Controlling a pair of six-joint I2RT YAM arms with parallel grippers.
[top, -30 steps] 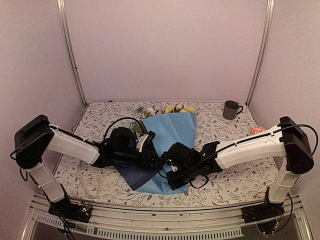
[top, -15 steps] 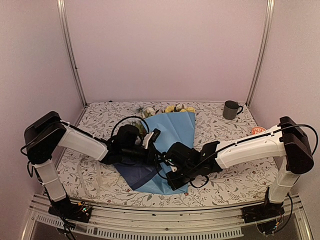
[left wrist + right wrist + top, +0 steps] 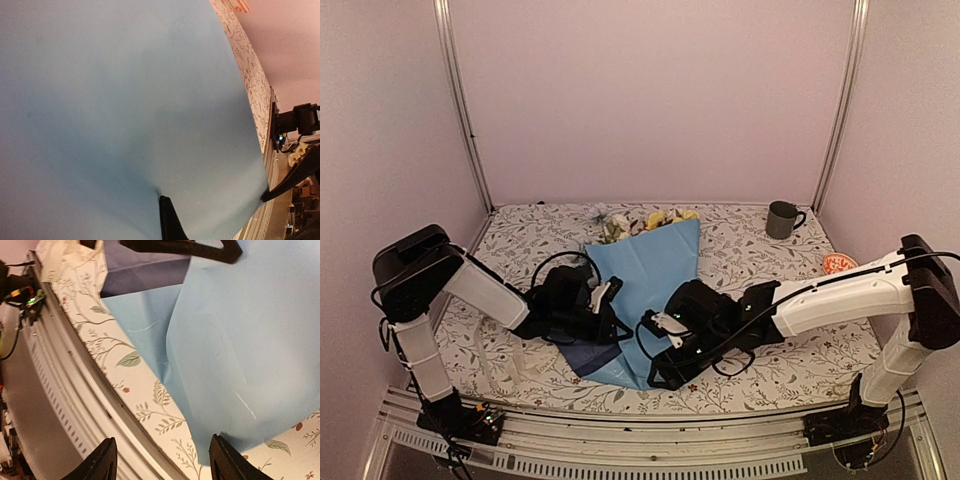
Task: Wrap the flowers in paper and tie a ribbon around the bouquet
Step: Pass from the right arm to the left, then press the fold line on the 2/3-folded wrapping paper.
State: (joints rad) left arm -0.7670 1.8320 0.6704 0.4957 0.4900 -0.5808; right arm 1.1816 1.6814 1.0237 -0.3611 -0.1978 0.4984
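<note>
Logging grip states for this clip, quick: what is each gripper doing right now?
Left gripper: closed, pinching the paper at its edge.
Right gripper: open, holding nothing, over the paper's near corner.

The paper (image 3: 655, 270) lies folded into a loose cone in the middle of the frame, light blue face up and narrowing toward the lower centre. Its dark navy face shows at the lower left edge. The flowers (image 3: 638, 221), white and yellow heads, poke from its wide upper end.
</note>
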